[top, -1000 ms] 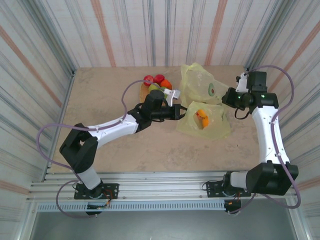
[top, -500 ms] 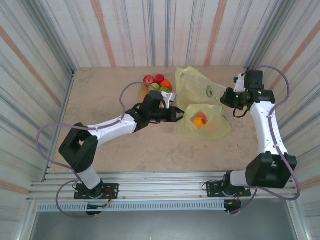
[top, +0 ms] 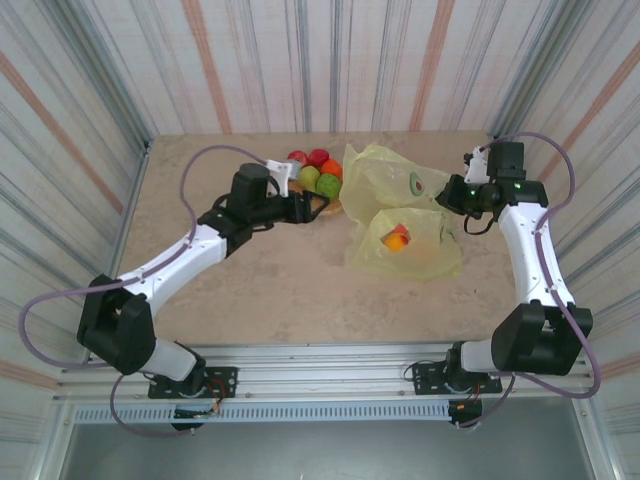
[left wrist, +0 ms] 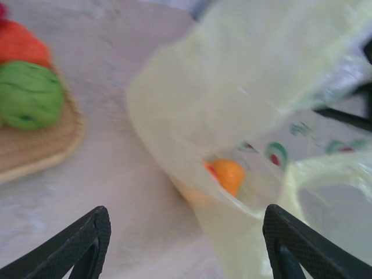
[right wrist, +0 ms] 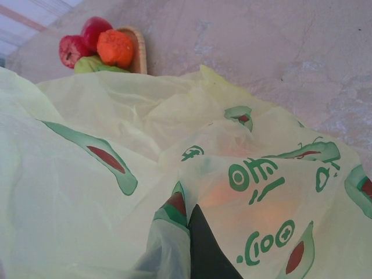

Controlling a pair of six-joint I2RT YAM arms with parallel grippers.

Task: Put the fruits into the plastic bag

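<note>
One orange (top: pixel 397 238) and one red fruit sit in the plastic bag (top: pixel 415 258) toward the table's right edge. The other fruits (top: pixel 318 172) wait on the wicker tray (left wrist: pixel 35 151) by the far edge. Left gripper (top: pixel 316 205) gapes empty - right gripper (top: pixel 452 193) pinches the bag.

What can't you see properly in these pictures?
- Inside of the translucent yellow-green plastic bag: top view, crinkled film hides everything but one orange and one red fruit.
- Round woven wicker tray: left wrist view, blurred and cut off by the left edge.
- Right gripper: right wrist view, the bag drapes over its fingers.
</note>
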